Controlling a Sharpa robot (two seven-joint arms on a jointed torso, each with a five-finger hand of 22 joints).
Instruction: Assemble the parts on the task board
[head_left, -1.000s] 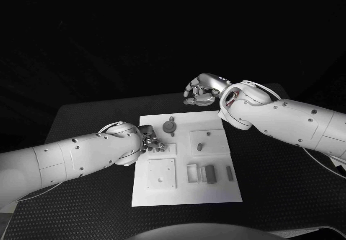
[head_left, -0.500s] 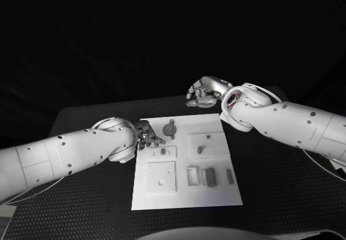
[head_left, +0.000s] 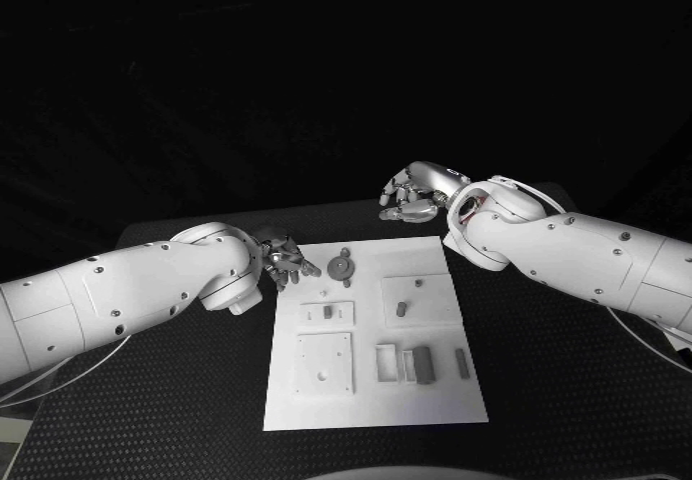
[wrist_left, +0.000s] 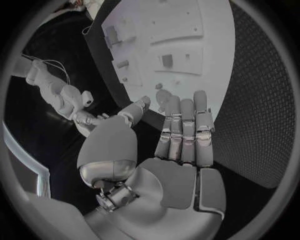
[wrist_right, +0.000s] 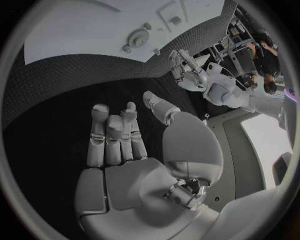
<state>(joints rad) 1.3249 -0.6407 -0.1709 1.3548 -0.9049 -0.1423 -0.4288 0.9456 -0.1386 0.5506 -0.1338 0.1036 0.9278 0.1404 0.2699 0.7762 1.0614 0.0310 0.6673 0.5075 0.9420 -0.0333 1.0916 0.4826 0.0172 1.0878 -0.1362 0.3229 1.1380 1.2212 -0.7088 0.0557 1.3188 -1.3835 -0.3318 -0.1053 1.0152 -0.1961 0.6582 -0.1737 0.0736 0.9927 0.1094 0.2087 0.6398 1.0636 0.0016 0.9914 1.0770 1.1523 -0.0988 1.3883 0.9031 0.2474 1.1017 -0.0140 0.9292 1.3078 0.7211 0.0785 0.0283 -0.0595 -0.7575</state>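
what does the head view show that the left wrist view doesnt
Head view alone: the whole task board laid out on the black table, with the long grey parts near its right edge, and both arms reaching in, the left hand at the board's left edge, the right hand beyond its far edge.

Left wrist view alone: the left hand's palm and fingers from behind, spread and holding nothing.

Both: the board, the round grey part, and the right hand.
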